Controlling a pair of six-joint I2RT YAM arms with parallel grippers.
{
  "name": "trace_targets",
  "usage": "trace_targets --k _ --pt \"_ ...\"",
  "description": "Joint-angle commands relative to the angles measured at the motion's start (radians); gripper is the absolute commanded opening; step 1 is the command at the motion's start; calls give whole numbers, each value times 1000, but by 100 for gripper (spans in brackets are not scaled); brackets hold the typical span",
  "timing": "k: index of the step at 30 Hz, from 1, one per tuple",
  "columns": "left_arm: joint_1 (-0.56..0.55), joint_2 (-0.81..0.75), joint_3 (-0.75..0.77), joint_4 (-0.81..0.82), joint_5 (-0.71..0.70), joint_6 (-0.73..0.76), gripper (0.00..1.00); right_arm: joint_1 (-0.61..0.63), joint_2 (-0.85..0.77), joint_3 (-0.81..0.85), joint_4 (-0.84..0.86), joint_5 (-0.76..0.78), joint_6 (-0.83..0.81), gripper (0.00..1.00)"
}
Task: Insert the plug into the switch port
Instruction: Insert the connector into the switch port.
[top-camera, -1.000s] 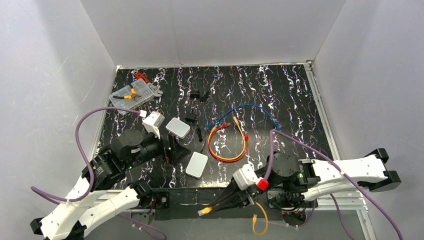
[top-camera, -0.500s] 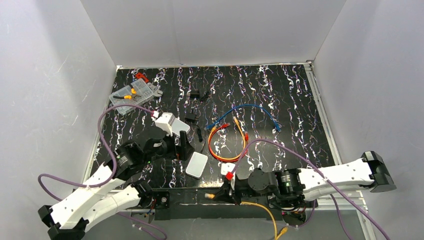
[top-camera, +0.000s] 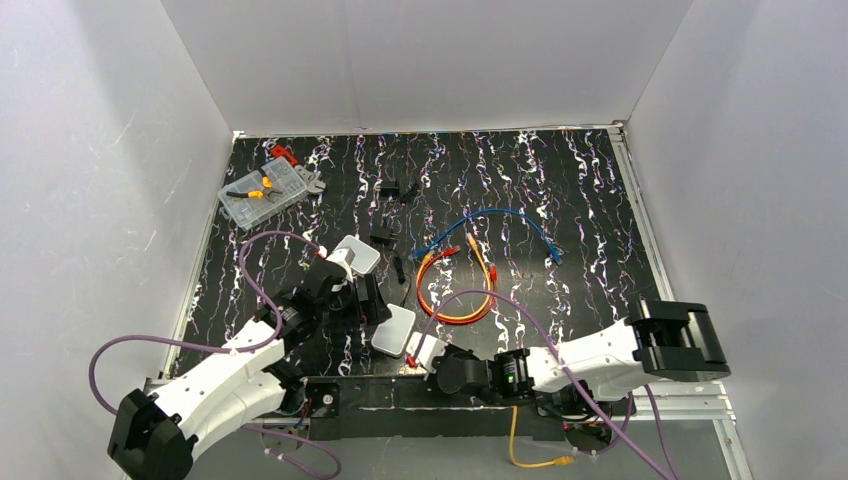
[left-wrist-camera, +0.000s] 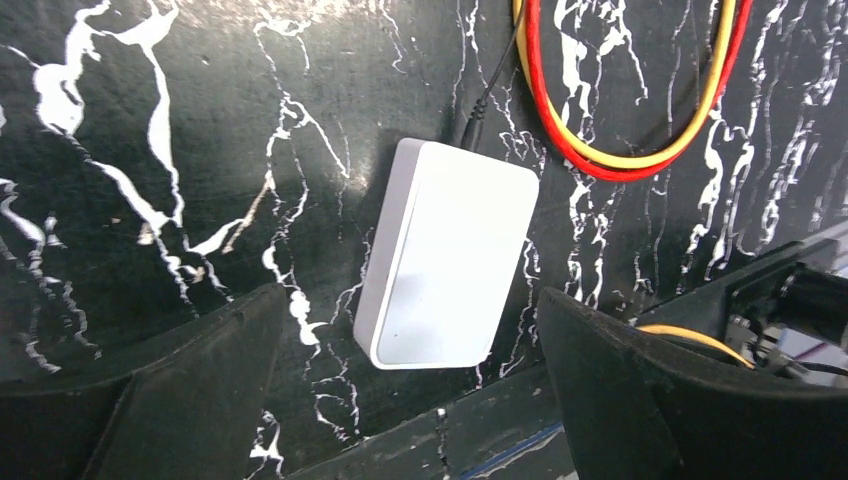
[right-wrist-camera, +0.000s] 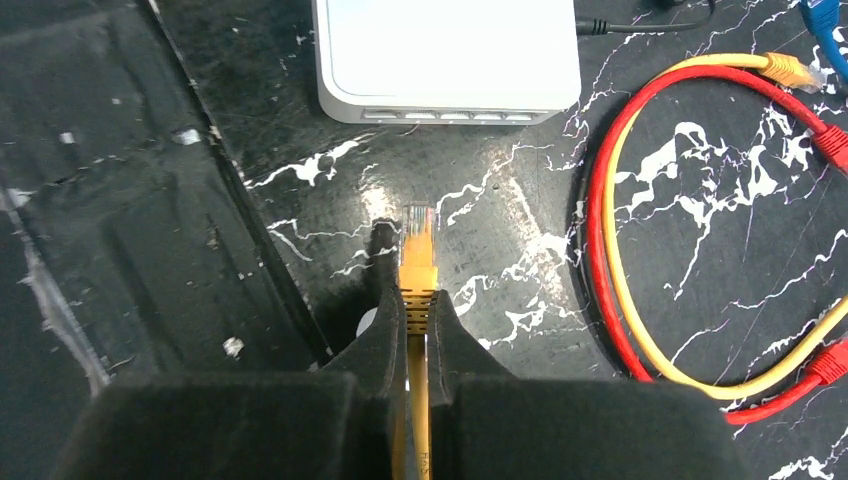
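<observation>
**A:** From above, how does the left gripper (top-camera: 368, 305) stand?

**B:** Its jaws are spread wide and hold nothing. The pale switch (top-camera: 395, 328) lies flat on the black marbled table (top-camera: 560, 180), just to the gripper's right. The right gripper (top-camera: 415, 360) sits low at the switch's near edge.

**A:** And the left wrist view?

**B:** The switch's near end lies between the open jaws and touches neither. A black lead (left-wrist-camera: 480, 100) enters its far end. Red and orange cable loops (left-wrist-camera: 620, 150) lie beyond it, to the right.

**A:** The right wrist view?

**B:** The right gripper is clamped on the orange plug (right-wrist-camera: 418, 235), whose clear tip juts out ahead of the jaws. The switch port (right-wrist-camera: 450, 115) row faces it straight ahead, with a short gap of bare table between plug and port.
</observation>
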Motion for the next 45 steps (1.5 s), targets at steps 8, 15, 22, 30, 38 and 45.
trace_targets --k 8,15,22,30,38,45 --pt "33 -7 -125 140 136 -58 83 -62 117 66 173 -21 -40 1" --pt "41 -14 -162 174 173 -76 77 -88 128 64 197 -89 -27 1" --pt "43 -32 -185 180 199 -85 72 -91 136 68 193 -127 -8 1" --pt "44 -34 -206 199 221 -84 65 -93 162 83 200 -146 7 1" --pt "45 -36 -217 216 231 -72 58 -106 171 86 204 -141 18 1" --pt "44 -25 -221 232 241 -63 53 -113 182 91 212 -153 23 1"
